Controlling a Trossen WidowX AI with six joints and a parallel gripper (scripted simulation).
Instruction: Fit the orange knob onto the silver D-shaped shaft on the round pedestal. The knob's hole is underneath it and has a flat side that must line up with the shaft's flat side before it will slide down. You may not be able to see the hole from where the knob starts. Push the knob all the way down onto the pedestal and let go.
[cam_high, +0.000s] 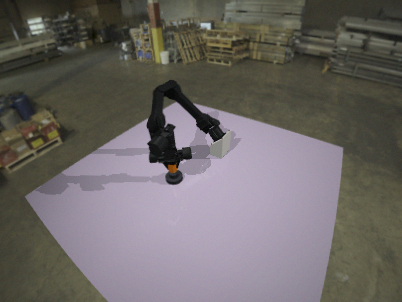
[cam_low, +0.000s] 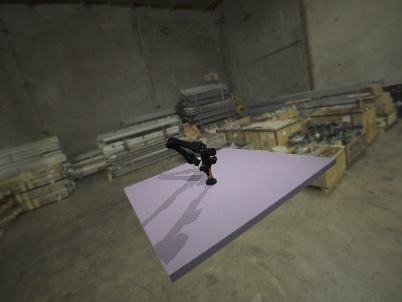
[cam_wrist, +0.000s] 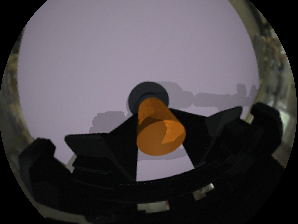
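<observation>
The round dark pedestal (cam_high: 174, 180) (cam_low: 211, 182) (cam_wrist: 134, 101) stands on the lilac table. The orange knob (cam_high: 172, 169) (cam_low: 210, 174) (cam_wrist: 161, 136) is upright over its middle, with a small grey part between knob and pedestal disc in the top view. My gripper (cam_high: 172, 166) (cam_low: 209, 172) (cam_wrist: 152, 113) points down and is shut on the knob, a finger on either side. In the wrist view the knob covers the middle of the pedestal. The silver shaft, its flat side and the knob's hole are hidden, so their alignment cannot be seen.
The lilac table top (cam_high: 240, 215) (cam_low: 270, 185) (cam_wrist: 90, 55) carries the arm's shadows. A pale block (cam_high: 220, 145) stands at the arm's base, behind and right of the pedestal in the top view. Pallets and stacked beams stand on the warehouse floor beyond the table.
</observation>
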